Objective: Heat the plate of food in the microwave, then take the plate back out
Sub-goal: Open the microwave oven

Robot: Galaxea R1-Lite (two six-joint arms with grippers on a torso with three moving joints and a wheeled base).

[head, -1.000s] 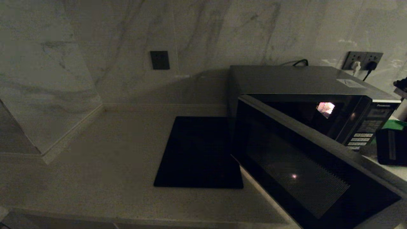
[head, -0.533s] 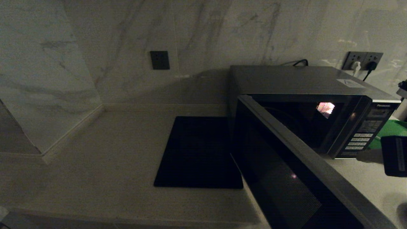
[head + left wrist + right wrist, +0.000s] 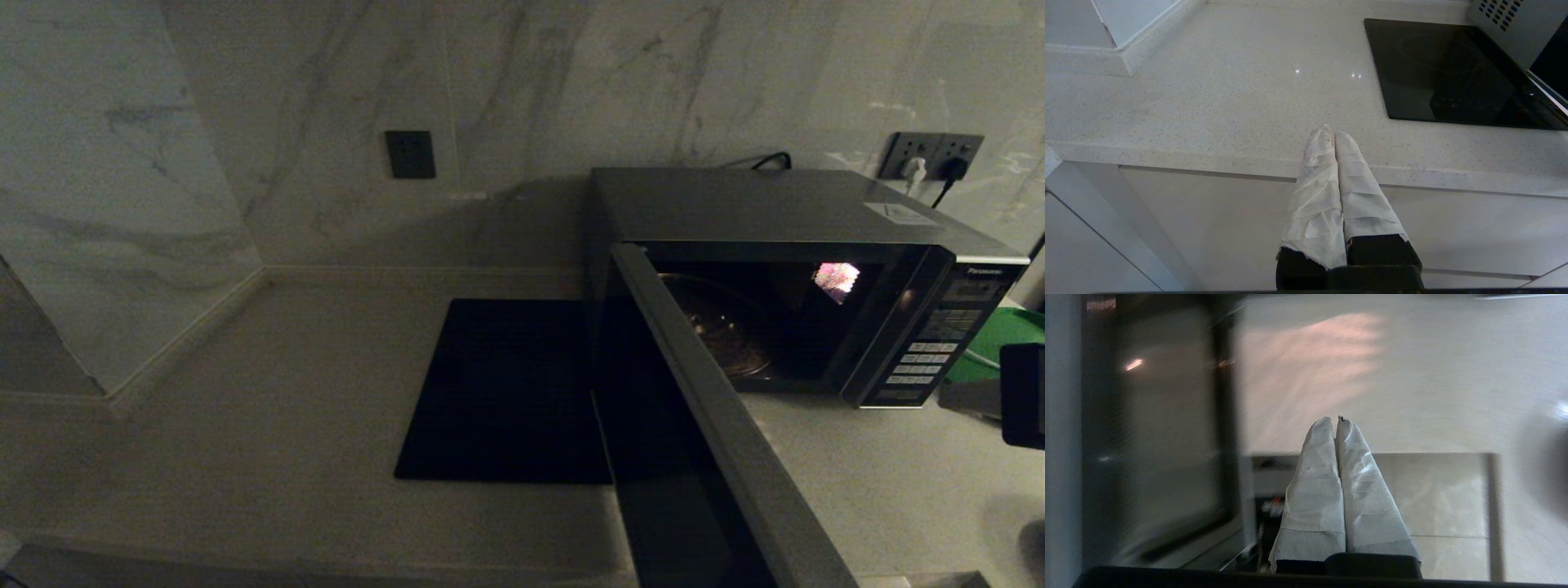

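Observation:
The microwave (image 3: 775, 204) stands at the back right of the counter with its dark glass door (image 3: 718, 425) swung wide open toward me. Inside it a clear glass turntable (image 3: 722, 327) shows under a small lit patch; the plate of food is out of view. My right gripper (image 3: 1336, 419) is shut on nothing, hanging over the counter to the right of the open door (image 3: 1163, 437). In the head view only the right arm's black body (image 3: 1024, 396) shows, at the right edge. My left gripper (image 3: 1333, 132) is shut and empty, low at the counter's front edge.
A flat black square mat (image 3: 506, 392) lies on the counter left of the microwave, also in the left wrist view (image 3: 1445, 73). A green tray (image 3: 1004, 335) sits right of the button panel. Wall sockets (image 3: 931, 155) are behind the oven. A marble side wall (image 3: 122, 245) bounds the left.
The microwave door has swung further open toward the front, uncovering the cavity and turntable. My right arm has drawn off to the right edge of the head view.

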